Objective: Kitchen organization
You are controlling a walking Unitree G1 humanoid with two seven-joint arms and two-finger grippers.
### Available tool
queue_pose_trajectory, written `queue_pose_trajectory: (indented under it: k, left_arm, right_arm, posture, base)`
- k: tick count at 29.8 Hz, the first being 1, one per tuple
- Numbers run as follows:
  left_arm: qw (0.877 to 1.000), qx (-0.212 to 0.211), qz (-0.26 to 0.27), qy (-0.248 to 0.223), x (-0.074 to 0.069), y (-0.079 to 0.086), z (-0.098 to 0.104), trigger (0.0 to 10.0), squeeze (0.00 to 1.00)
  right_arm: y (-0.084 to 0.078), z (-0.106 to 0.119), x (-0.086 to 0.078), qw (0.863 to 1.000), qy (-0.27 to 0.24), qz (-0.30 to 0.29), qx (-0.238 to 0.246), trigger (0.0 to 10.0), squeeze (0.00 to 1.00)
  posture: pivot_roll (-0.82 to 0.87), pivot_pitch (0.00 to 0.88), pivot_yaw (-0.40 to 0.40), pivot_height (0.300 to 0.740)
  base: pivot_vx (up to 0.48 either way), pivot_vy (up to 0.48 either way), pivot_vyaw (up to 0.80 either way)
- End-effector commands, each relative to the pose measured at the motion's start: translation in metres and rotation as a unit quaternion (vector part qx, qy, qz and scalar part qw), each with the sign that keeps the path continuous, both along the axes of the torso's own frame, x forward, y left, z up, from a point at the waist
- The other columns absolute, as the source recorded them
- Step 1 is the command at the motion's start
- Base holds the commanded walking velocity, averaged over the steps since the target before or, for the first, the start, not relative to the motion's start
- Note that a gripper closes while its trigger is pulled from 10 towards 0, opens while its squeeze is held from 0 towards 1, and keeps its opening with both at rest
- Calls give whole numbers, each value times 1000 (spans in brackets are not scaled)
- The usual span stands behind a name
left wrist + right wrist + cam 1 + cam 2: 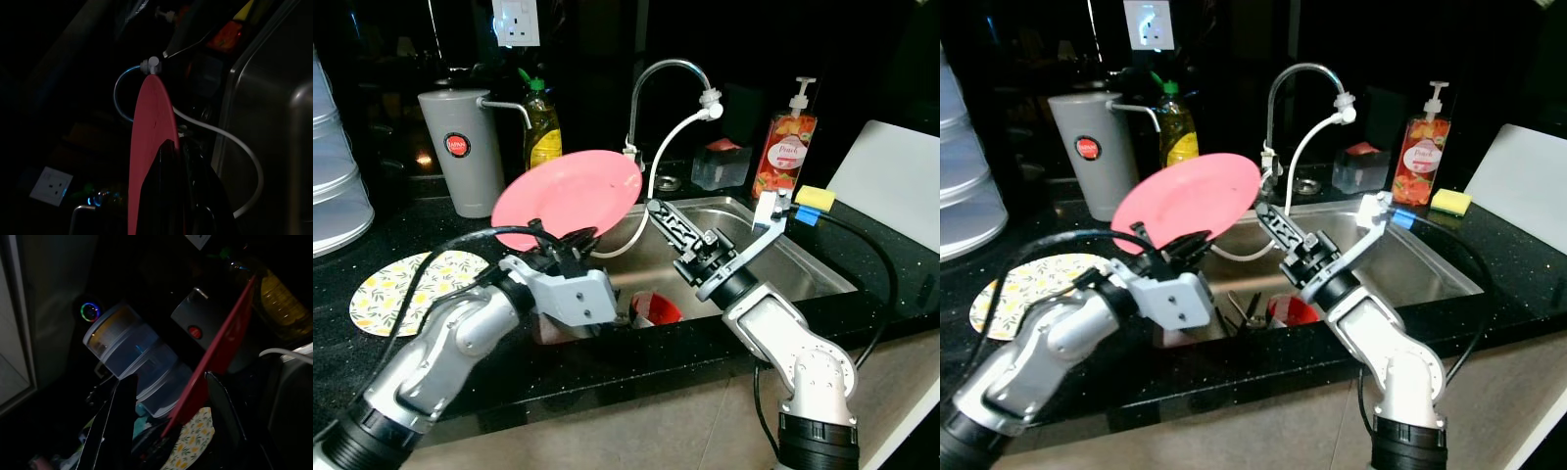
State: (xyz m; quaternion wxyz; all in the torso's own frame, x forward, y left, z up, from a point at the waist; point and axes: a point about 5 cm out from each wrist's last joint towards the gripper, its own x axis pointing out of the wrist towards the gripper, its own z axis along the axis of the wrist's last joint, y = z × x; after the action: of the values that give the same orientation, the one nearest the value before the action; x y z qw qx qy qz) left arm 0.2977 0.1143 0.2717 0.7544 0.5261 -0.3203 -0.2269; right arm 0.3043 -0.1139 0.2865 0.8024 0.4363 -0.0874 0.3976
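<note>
Nearest the camera, the left gripper (570, 247) is clamped on the lower rim of the pink plate (570, 199), holding it tilted up on edge over the near left corner of the sink (803, 262); the left wrist view looks straight along the plate's thin edge with a black finger on either side, so the grip looks like a pinch across the rim, likely chosen to lift the plate out without touching its face. Just beside it, the right gripper (664, 217) reaches toward the plate's right edge with its fingers spread and nothing between them, close to the rim but apparently not touching, perhaps ready to steady or take over the plate. Below both, a red cup (656, 307) sits in the sink basin. On the dark tabletop to the left lies a lemon-print mat (406, 287), a plausible landing spot for the plate. Farther back stand a grey jug (461, 149), a bottle of yellow liquid (541, 127), the curved tap (664, 88) with its white hose, a peach soap dispenser (783, 149) and a yellow sponge (815, 199)
</note>
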Motion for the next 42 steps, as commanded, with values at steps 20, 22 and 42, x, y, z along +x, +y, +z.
queue_pose_trajectory:
  k: [20,22,42]
  left_arm:
    - [994,32,-100,-18,-11,-32,-7,10000,0]
    - [994,30,-102,-16,-11,-33,-8,10000,0]
    - [995,2,-100,-15,-10,-31,-3,10000,1000]
  right_arm:
    - [9,-10,5,996,68,26,-55,6118,0]
    - [8,-10,6,996,72,19,-55,0,0]
    - [7,-11,9,995,82,4,-58,10000,0]
  posture:
    - [-43,19,-25,740]
    - [-20,24,-14,740]
    - [-18,21,-31,740]
  base:
    - [0,0,0]
    - [0,0,0]
    - [0,0,0]
